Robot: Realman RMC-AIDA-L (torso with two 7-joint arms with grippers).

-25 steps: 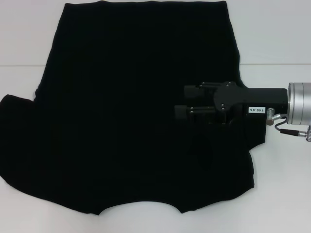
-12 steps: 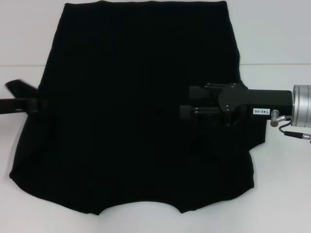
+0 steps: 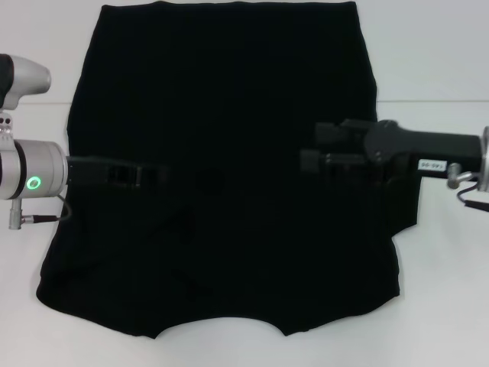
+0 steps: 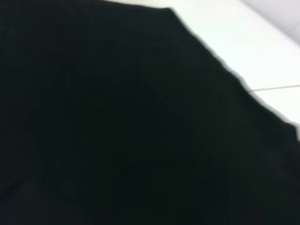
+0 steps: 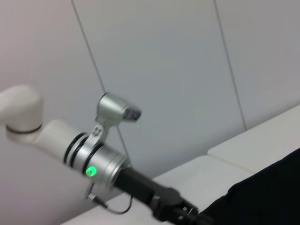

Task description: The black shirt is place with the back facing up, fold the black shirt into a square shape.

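since the earlier frame our left arm is swinging in from the left edge and now reaching across the black shirt (image 3: pixel 221 153), and the shirt's left sleeve, which was spread out on the tabletop (image 3: pixel 443 61) a second ago, is no longer lying out to the side. our right gripper (image 3: pixel 317 145) is sliding a little outward to the right and slightly up compared with before.

we are seeing the shirt lying flat on the white tabletop, filling most of the head view, its straight hem at the far side and a curved edge nearest us. its left edge is now running fairly straight down to a rounded lower corner.

our left gripper (image 3: pixel 153 174) is sitting over the left half of the cloth at mid height; black on black, we cannot tell whether its jaws are spread or pinching fabric. our right gripper is hovering over the shirt's right part, jaws pointing inward, and they are open.

the left wrist view is showing almost nothing but black cloth (image 4: pixel 117 131) with tabletop beyond. the right wrist view is showing our left arm (image 5: pixel 93 159) across the tabletop and a corner of the shirt (image 5: pixel 267 197).
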